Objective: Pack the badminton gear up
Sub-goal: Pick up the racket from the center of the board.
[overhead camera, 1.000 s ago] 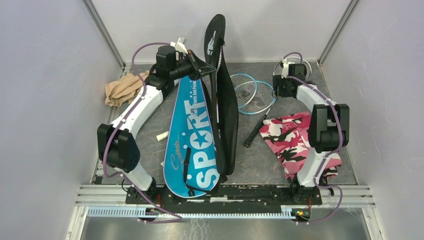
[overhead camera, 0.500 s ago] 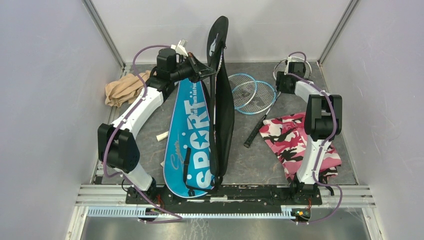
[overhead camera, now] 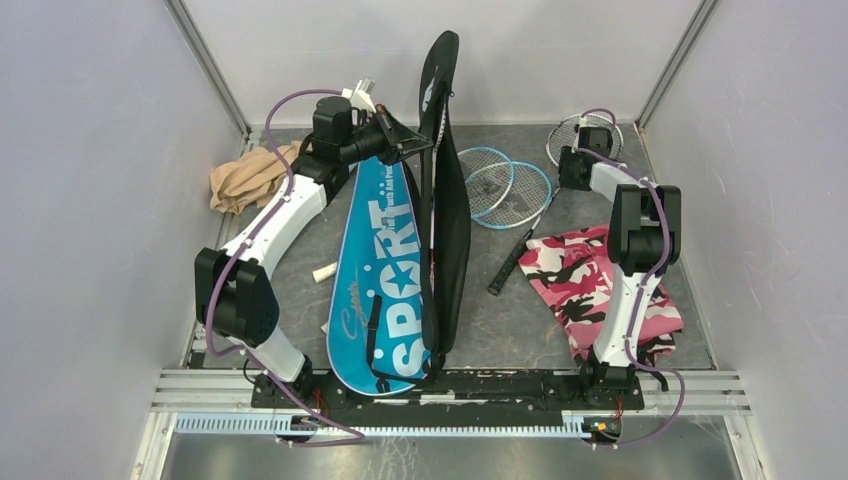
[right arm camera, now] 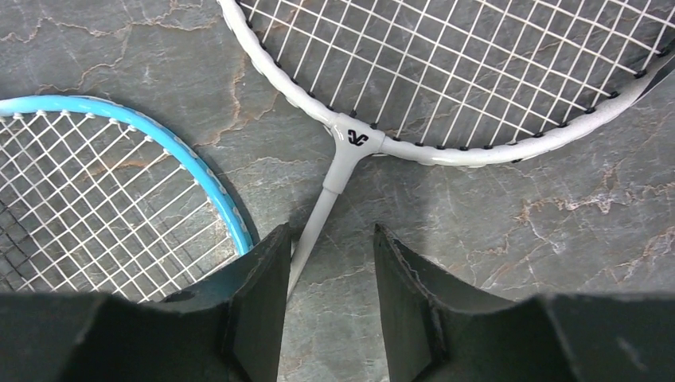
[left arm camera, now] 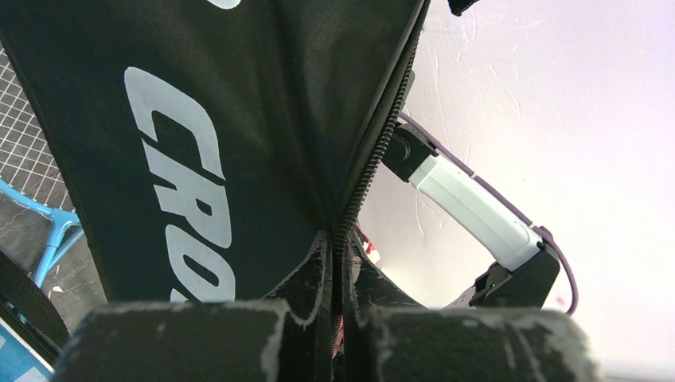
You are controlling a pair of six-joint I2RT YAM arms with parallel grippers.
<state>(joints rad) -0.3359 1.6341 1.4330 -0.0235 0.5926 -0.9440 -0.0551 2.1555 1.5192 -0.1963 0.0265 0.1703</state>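
Note:
My left gripper (overhead camera: pixel 415 145) is shut on the zip edge of the black "CROSSWAY" cover (overhead camera: pixel 450 220), holding it upright on its side; its pads (left arm camera: pixel 318 267) pinch the zipper. The blue "SPORT" cover (overhead camera: pixel 390 270) lies flat beside it. My right gripper (overhead camera: pixel 572 165) is low over the back right corner, open, with the silver racket's (right arm camera: pixel 446 72) thin shaft (right arm camera: pixel 318 215) between its fingers (right arm camera: pixel 263 274), close to the left one. A blue racket (right arm camera: pixel 119 199) lies just left of it, and its strung head (overhead camera: pixel 505 185) overlaps another one in the top view.
A tan cloth bundle (overhead camera: pixel 245 175) sits at the back left. A pink camouflage cloth (overhead camera: pixel 590 280) lies under my right arm. A black racket handle (overhead camera: pixel 510 262) points toward the front. A small white piece (overhead camera: pixel 325 272) lies left of the blue cover. Grey walls close in on both sides.
My right gripper has moved toward the back and dropped over the silver racket's shaft, its jaws narrowing. The left gripper keeps its hold; the black cover has tipped slightly more upright.

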